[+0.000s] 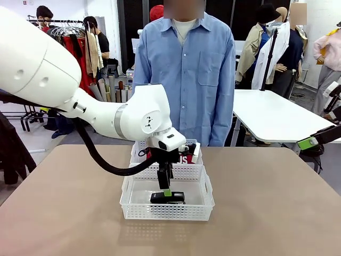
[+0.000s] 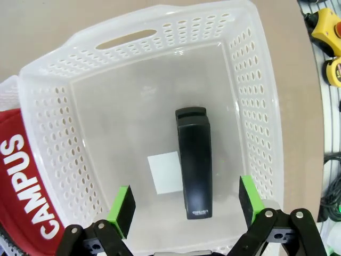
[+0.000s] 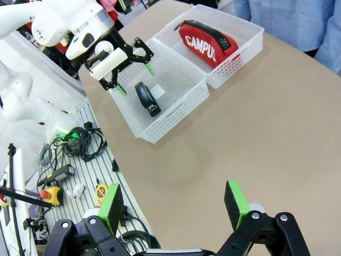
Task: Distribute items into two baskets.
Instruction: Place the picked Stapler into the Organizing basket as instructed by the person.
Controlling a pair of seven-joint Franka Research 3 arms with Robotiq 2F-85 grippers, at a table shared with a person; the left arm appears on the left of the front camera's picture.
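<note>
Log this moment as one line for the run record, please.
left hand: open over near white lattice basket | black stapler: on its floor | red CAMPUS pouch: far basket | right hand: open, off to side

Two white rectangular plastic baskets with perforated lattice sides stand on the brown table (image 3: 277,133): the nearer basket (image 3: 176,109) and the farther basket (image 3: 242,53). One small black stapler (image 2: 194,160) lies in the nearer one, beside one white square of what may be paper (image 2: 164,173). One red soft zip pouch lettered "CAMPUS" (image 3: 208,44) lies in the farther one. One person in a blue shirt (image 1: 184,74) stands across the table.
</note>
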